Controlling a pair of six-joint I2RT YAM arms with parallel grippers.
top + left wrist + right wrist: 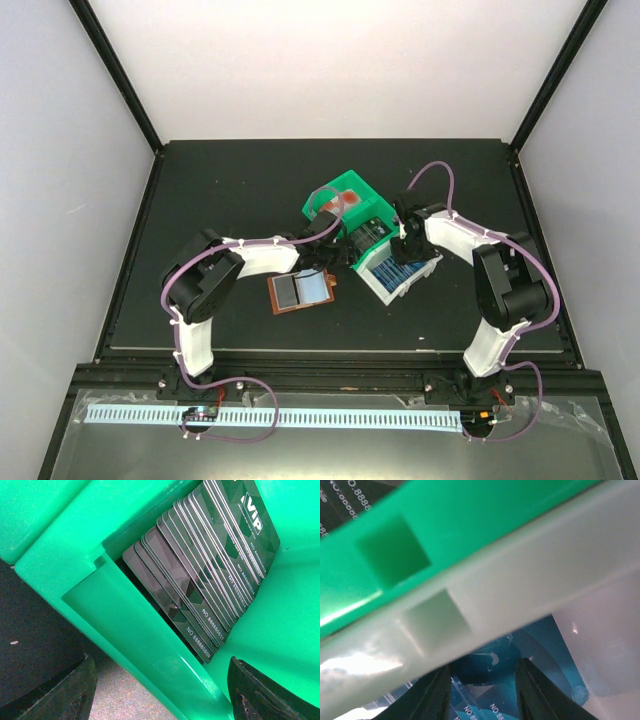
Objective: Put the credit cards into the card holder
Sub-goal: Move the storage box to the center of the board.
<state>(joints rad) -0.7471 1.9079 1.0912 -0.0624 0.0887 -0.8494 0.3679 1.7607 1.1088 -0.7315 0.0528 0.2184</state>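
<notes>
The brown card holder (pixel 300 292) lies open on the black table, left of the bins. Dark credit cards (pixel 200 580) printed with VIP and numbers stand fanned in the green bin (pixel 150 645). My left gripper (pixel 162 697) is open and straddles that bin's wall, one finger (pixel 65 695) outside and the other inside next to the cards. Blue credit cards (pixel 485 680) lie in the white bin (pixel 520 580). My right gripper (pixel 482 695) reaches into it with its fingers apart on either side of the blue cards. A red card (pixel 348 201) shows in the green bin (pixel 372 212).
The green bin and the white bin (pixel 420 270) stand pressed side by side at mid-table, their walls touching. Both arms crowd over them from left and right. Black frame posts and white walls ring the table.
</notes>
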